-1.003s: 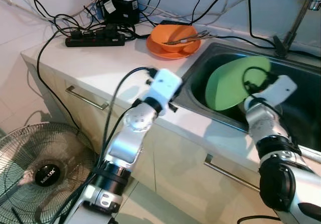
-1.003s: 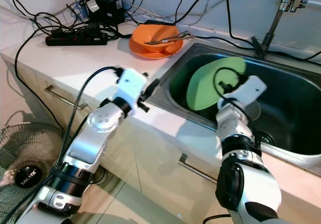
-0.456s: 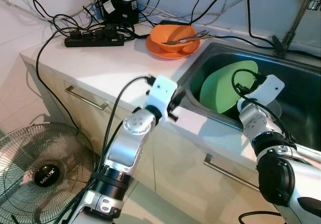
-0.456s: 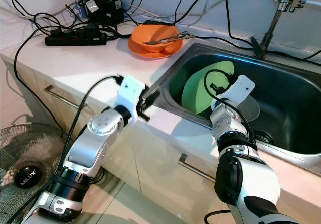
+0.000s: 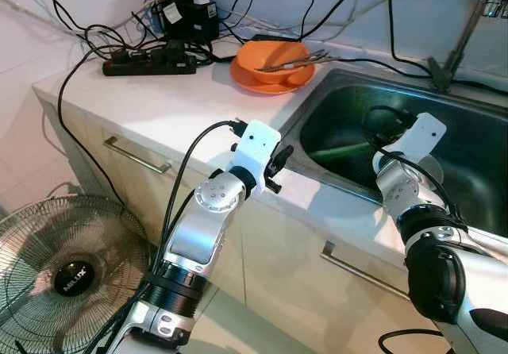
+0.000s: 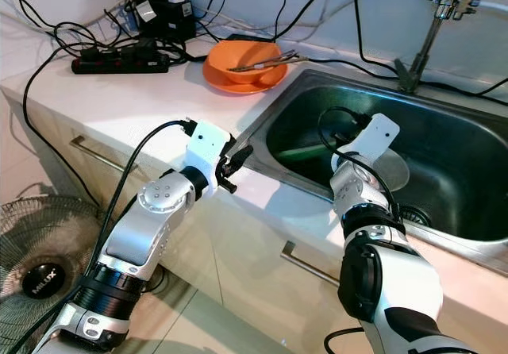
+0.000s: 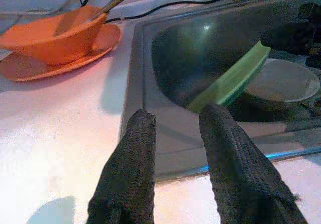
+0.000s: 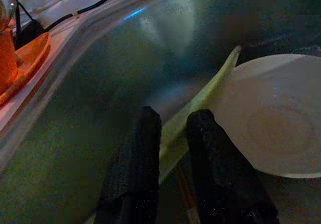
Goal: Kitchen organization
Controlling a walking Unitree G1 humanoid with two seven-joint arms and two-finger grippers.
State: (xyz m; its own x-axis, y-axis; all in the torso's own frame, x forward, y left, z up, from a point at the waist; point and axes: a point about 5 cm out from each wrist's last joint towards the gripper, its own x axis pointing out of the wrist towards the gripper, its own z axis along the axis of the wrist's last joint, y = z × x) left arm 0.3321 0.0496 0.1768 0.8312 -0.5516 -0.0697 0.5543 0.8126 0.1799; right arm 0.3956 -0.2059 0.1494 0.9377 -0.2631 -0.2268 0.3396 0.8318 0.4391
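Observation:
A green plate [image 5: 341, 149] lies tilted low inside the steel sink [image 6: 270, 108], its rim toward me. My right gripper [image 8: 173, 118] reaches into the sink and is open; it has let go of the green plate [image 8: 200, 103]. The far edge of the plate rests beside a white dish [image 8: 273, 133] on the sink floor. My left gripper [image 7: 175, 118] hovers over the white counter at the sink's front left corner, open, with nothing between its fingers [image 5: 279, 159].
An orange bowl [image 5: 274, 56] with utensils sits on an orange plate behind the sink's left side. A black power strip [image 5: 151, 64] and tangled cables crowd the back counter. The faucet [image 6: 432, 21] rises at the back right. A floor fan [image 5: 67, 275] stands at lower left.
The green plate has gone from leaning upright against the sink wall to lying low and nearly edge-on, released by my right gripper. My left gripper has dropped slightly toward the counter edge.

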